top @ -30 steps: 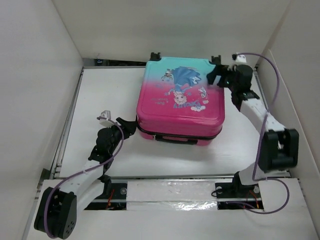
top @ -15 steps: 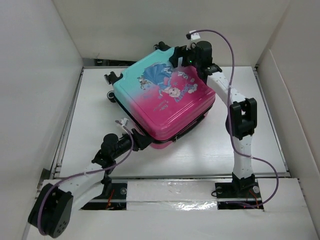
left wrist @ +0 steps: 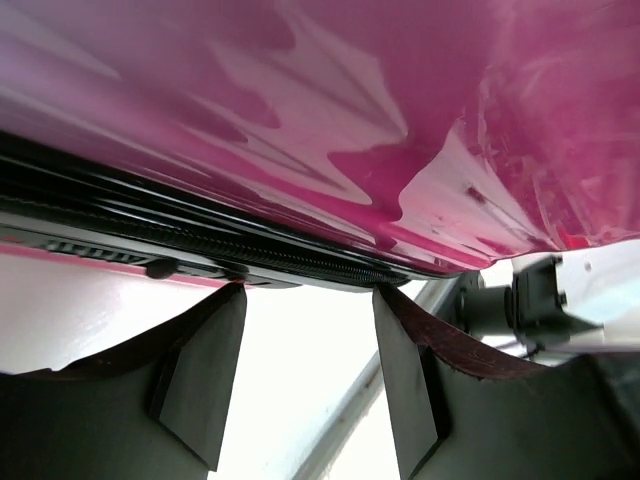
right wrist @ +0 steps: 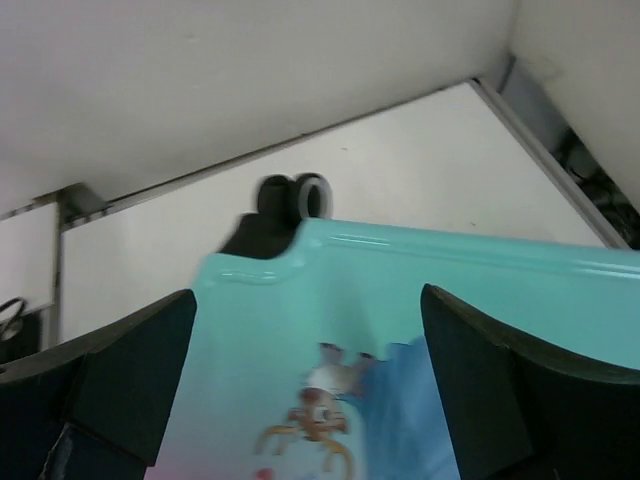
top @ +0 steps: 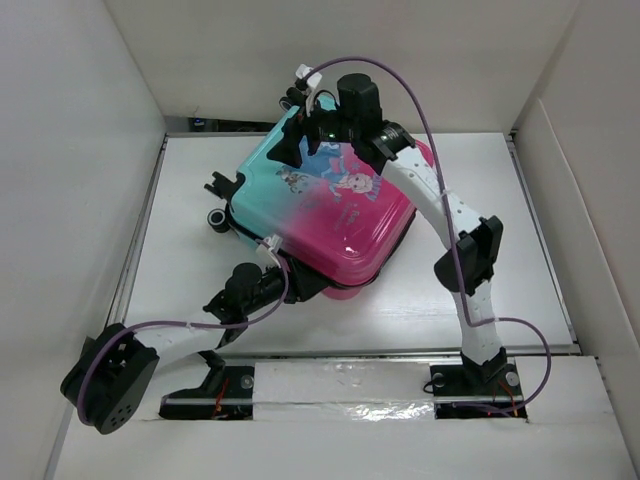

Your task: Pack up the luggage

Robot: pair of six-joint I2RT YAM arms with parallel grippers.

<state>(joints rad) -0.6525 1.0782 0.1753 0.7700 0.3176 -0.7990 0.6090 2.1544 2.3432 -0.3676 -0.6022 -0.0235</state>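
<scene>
The luggage [top: 330,215], a closed hard-shell suitcase fading from pink to teal with a cartoon princess on top, lies turned at an angle on the white table [top: 480,290]. Its black wheels [top: 217,190] point back-left. My left gripper [top: 300,283] is at its near pink edge, open, with the fingertips against the black zipper seam [left wrist: 200,240] and only bare table between them. My right gripper [top: 305,135] hovers wide open over the teal end [right wrist: 400,290], near a wheel [right wrist: 300,195], and holds nothing.
White walls [top: 80,150] enclose the table on the left, back and right. A metal rail [top: 340,385] runs along the near edge between the arm bases. The right arm [top: 450,220] arches over the suitcase's right side.
The suitcase has swung counter-clockwise, its teal end moving left. My right gripper travelled left along the back with it. My left gripper shifted right and stays at the near edge.
</scene>
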